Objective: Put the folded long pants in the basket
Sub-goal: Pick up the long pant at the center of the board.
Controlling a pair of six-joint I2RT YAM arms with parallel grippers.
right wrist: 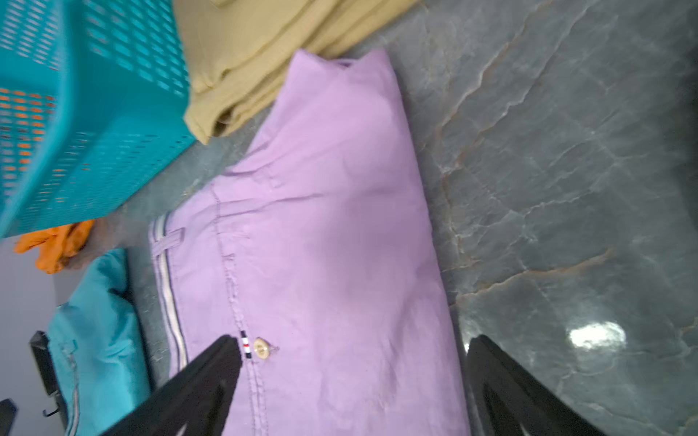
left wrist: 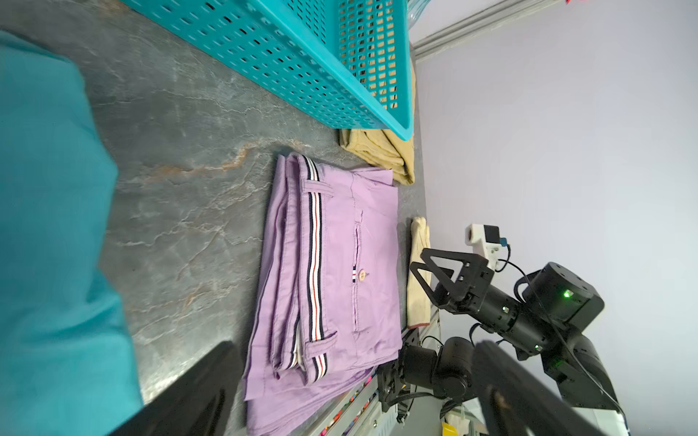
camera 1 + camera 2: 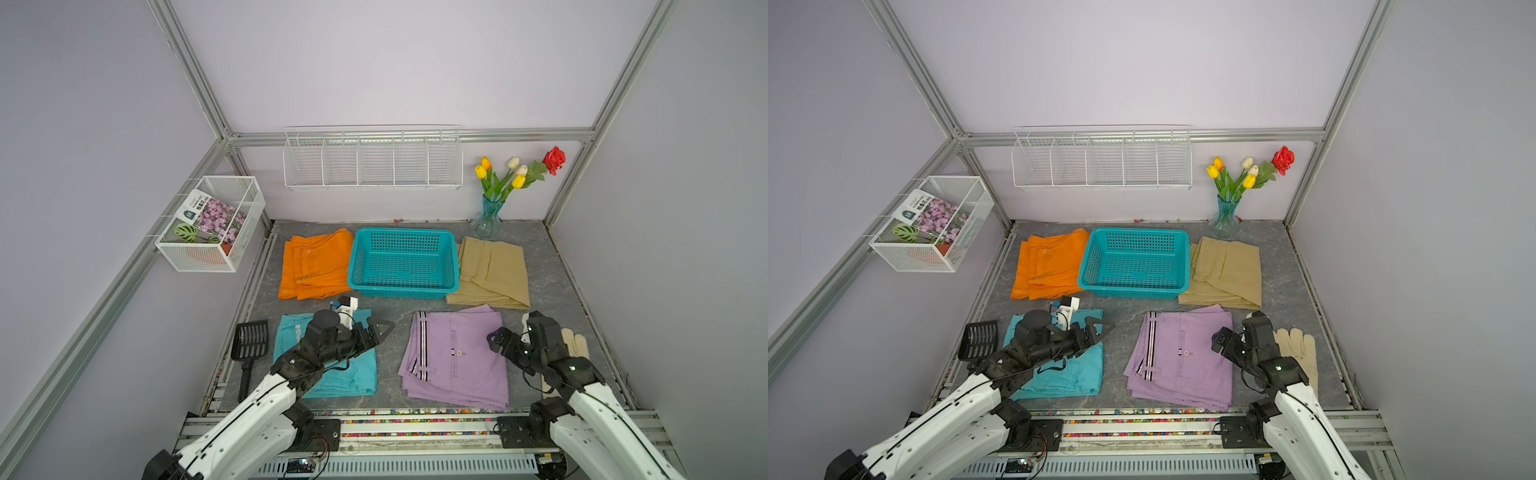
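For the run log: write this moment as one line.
basket: empty | left gripper: open, by turquoise pants | right gripper: open, over lilac pants | held: nothing

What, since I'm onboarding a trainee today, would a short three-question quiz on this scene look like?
1. True or false: the basket already holds pants.
2. Which pants lie nearest the right gripper? A orange, B lilac, C khaki.
3. Fill in: the left gripper has its jaws ___.
Key: 1 false; 2 B, the lilac pants; 3 open.
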